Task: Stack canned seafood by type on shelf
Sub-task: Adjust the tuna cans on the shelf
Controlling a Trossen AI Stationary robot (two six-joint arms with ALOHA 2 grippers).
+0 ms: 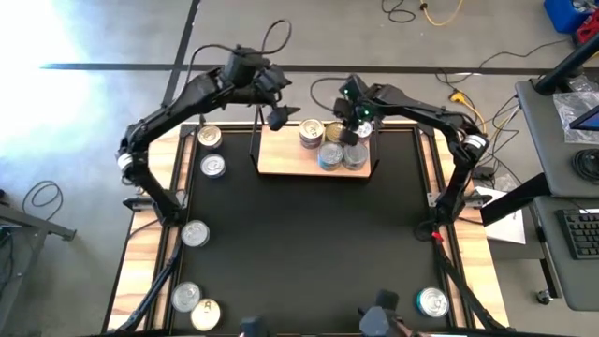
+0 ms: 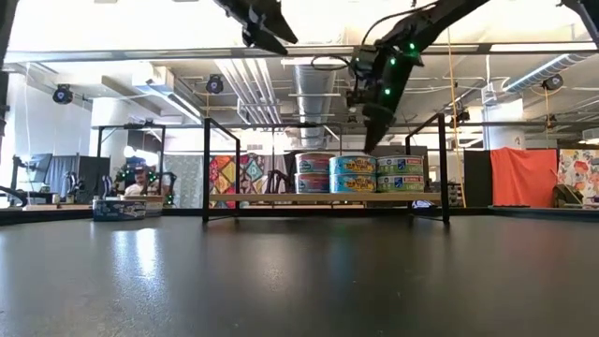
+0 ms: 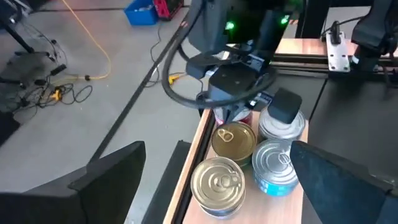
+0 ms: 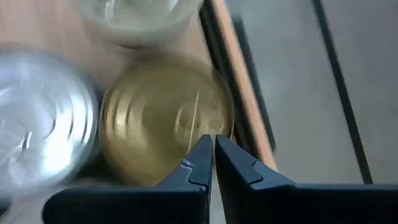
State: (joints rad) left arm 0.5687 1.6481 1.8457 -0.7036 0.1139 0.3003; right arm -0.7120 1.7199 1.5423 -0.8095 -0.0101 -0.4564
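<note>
From the high view, the shelf (image 1: 281,159) is seen near the top centre of the frame, with a cluster of tins (image 1: 332,150) packed on its right half. Loose tins are scattered on the black worktop (image 1: 309,243): two at the upper left (image 1: 211,153), one at mid left (image 1: 195,234), two at the lower left corner (image 1: 195,304) and one at the lower right (image 1: 432,301).

The right pincer (image 1: 348,126) is parked right above the cluster, fingers pressed together with nothing between them. That part is only really shown by the right wrist view, where the closed tips (image 4: 210,152) are seen just over a gold-lidded tin (image 4: 165,121), with a silver lid (image 4: 37,118) beside it. Whether the tips actually touch the gold lid can't be told.

The left pincer (image 1: 278,114) is held over the left end of the shelf, fingers spread wide and empty. Its own wrist view gives the best look at the tins: two gold lids (image 3: 227,162) and three silver ones (image 3: 280,146), with the right arm's pincer (image 3: 233,93) hanging above them.

What only the low view gives: the tins are stacked two high (image 2: 360,175) on the shelf (image 2: 323,197), blue and yellow labels showing, and a person (image 2: 140,183) is sitting in the room behind.
</note>
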